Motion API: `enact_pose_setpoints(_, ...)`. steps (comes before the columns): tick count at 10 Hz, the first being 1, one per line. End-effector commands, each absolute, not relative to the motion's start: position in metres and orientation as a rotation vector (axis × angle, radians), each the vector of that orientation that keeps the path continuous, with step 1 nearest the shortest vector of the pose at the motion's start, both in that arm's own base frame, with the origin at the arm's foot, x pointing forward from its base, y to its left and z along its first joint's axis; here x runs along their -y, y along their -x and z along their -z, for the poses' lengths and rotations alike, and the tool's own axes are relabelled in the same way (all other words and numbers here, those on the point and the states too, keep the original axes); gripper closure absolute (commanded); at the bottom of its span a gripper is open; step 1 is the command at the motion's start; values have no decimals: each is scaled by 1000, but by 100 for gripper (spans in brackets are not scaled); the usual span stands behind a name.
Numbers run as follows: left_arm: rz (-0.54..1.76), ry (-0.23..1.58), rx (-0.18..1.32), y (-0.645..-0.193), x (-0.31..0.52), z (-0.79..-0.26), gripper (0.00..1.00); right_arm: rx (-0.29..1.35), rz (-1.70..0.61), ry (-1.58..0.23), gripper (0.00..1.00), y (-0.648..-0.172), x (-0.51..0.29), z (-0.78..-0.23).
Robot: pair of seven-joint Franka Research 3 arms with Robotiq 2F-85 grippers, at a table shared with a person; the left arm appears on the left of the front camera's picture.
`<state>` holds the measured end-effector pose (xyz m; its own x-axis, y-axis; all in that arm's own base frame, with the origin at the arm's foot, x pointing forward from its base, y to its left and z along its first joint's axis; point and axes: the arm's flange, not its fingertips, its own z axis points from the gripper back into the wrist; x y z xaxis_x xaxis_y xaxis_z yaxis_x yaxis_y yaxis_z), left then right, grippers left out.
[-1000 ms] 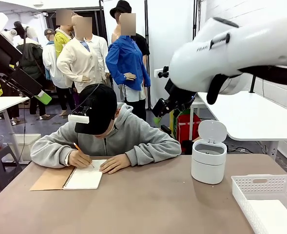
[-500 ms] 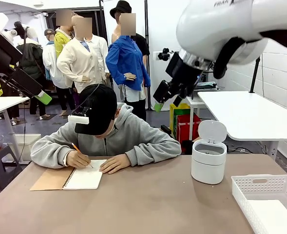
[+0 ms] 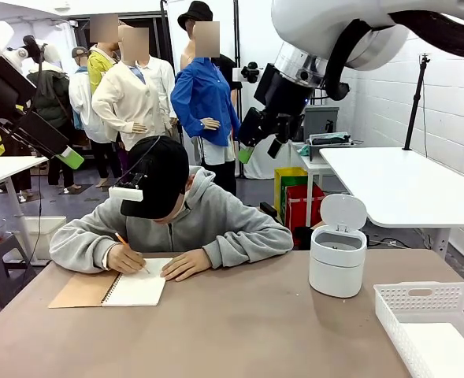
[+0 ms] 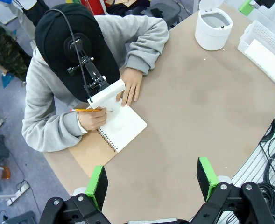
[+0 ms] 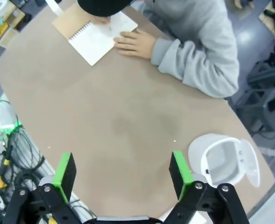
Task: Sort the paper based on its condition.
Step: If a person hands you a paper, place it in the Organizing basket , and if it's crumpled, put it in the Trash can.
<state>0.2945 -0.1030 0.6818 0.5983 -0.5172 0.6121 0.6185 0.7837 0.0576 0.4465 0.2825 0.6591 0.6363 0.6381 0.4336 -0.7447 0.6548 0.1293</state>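
While a person [image 3: 176, 220] writes in the notebook [image 3: 137, 287] at the desk's [image 3: 239, 331] far side, left tool [image 4: 151, 179] and right tool [image 5: 122, 172] hang high, jaws wide, nothing held, prob. waiting for a sheet. One paper sheet [image 4: 268, 55] lies in the basket [image 3: 421, 295], nr the open bin [image 3: 336, 264].

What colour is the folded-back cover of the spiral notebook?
Brown; the notebook cover shows best in the front view.

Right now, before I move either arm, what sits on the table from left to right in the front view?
open spiral-bound notebook → small white bin with its lid up → white perforated plastic basket
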Motion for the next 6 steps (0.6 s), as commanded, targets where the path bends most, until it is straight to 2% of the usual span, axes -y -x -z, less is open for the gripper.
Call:
enact_pose_setpoints(1, 661, 165, 655, -294, 103, -682, 0, 391, -858, -285, 0, -448, -290, -668)
enact_pose_setpoints(6, 661, 165, 655, -294, 103, -682, 0, 476, -863, -217, 0, -438, -304, -672)
